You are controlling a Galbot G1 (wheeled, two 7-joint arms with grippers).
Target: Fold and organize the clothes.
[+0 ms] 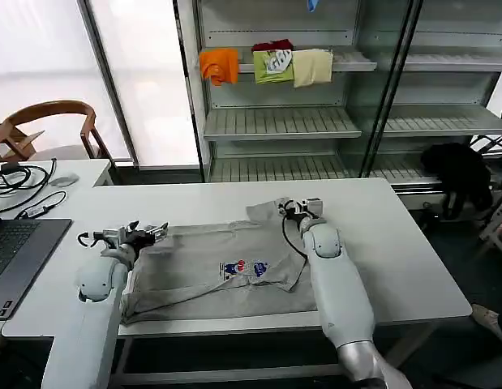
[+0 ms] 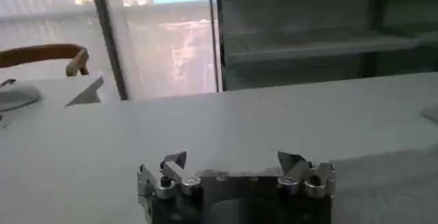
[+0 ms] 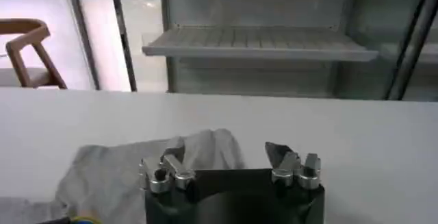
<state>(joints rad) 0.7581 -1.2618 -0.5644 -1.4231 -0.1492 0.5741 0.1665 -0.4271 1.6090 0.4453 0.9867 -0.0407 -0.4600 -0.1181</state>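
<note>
One light grey short-sleeved shirt lies spread on the white table, its small multicoloured chest print facing up. My left gripper hovers at the shirt's far left corner, open with nothing between its fingers; the shirt's edge shows off to one side. My right gripper is at the far right sleeve, also open. That bunched grey sleeve lies just beyond one fingertip.
A laptop and cables sit on the table's left part, with a wooden chair behind. Orange, green and cream cloths hang on the shelf. A black garment is at the right.
</note>
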